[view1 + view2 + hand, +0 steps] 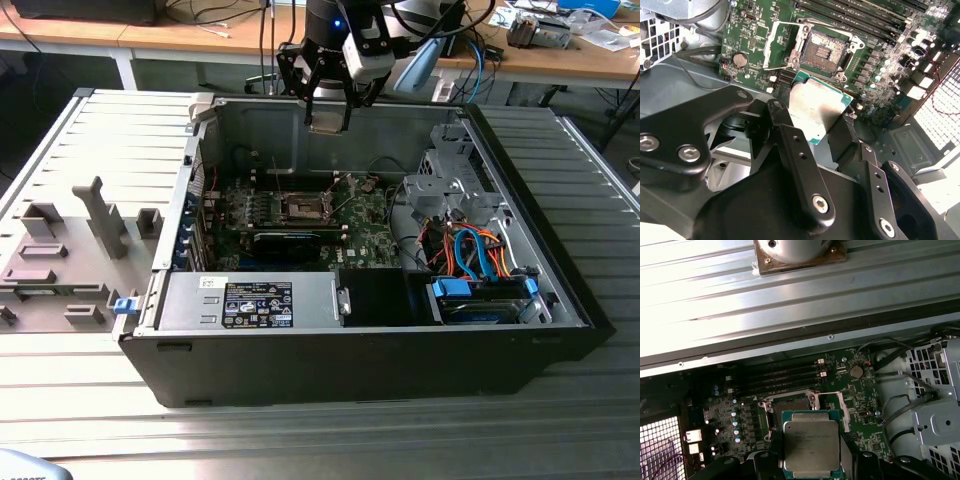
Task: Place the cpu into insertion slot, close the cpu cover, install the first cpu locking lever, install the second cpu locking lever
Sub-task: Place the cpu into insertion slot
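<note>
Black claw (pixel 812 124) pinches the cpu (pixel 816 106) by its edges above the insertion slot (pixel 824 50).

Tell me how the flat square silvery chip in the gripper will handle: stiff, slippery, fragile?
The flat square silvery chip looks rigid, probably light. Its smooth metal face may slip, since the black gripper pinches only its edges. The thin green rim seems chip-prone.

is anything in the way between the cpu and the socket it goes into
Nothing visible. The gripper holds the cpu above the motherboard; the insertion slot lies bare, its cpu cover swung aside.
</note>
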